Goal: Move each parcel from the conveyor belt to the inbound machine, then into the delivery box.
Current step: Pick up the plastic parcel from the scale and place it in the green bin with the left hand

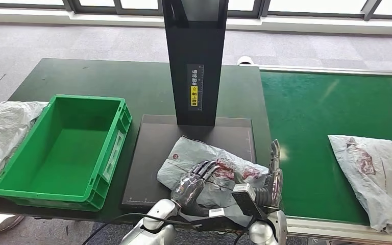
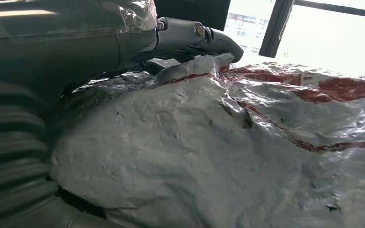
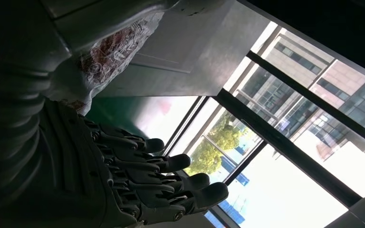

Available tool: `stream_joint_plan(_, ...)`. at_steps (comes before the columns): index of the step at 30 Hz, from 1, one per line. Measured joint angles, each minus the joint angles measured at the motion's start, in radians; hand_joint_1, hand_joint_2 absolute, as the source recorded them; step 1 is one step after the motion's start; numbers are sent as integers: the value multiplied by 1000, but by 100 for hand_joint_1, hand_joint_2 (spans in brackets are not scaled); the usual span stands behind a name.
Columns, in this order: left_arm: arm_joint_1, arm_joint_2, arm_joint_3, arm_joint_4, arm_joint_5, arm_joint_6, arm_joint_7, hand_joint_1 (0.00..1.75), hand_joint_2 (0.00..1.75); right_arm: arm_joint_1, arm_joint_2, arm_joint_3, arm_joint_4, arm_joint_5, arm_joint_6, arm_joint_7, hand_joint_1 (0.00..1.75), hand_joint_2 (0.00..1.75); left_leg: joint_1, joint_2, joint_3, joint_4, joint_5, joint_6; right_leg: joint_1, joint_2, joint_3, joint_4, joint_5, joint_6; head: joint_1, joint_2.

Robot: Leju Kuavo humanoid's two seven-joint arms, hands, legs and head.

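A crumpled grey parcel (image 1: 212,168) with red print lies on the black platform of the inbound machine (image 1: 153,148), in front of its black post. My left hand (image 1: 194,182) lies over the parcel's near left part but does not grip it. In the left wrist view the parcel (image 2: 218,156) bulges into the palm, with the fingers (image 2: 190,33) pressed on its top. My right hand (image 1: 271,176) stands at the parcel's right edge with straight, spread fingers (image 3: 171,183) that hold nothing. A second grey parcel (image 1: 375,171) lies on the green conveyor belt (image 1: 311,112) at the right.
An empty green delivery box (image 1: 66,148) stands on the dark table left of the machine. More grey bags (image 1: 0,132) lie beyond the box at the far left. The machine's tall post (image 1: 196,61) rises behind the parcel.
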Motion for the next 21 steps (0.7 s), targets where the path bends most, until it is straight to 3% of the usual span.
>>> stream_joint_plan(14,-5,-2,-7,2,-9,-22,-2,0,175,0,-9,0,12,0,-4,0,0,175,0,0,0,0,3,0,0,0,0,0,2,1,0,0)
stream_joint_plan(18,-7,-4,-8,11,-14,-29,-4,175,175,0,-10,0,12,0,-4,0,0,175,0,1,0,0,3,1,0,1,-1,0,3,1,0,0)
stream_joint_plan(21,-8,-4,-8,18,-20,-33,-14,175,175,0,-11,1,12,4,-1,0,0,175,0,1,-2,0,5,1,0,1,-2,0,5,1,0,0)
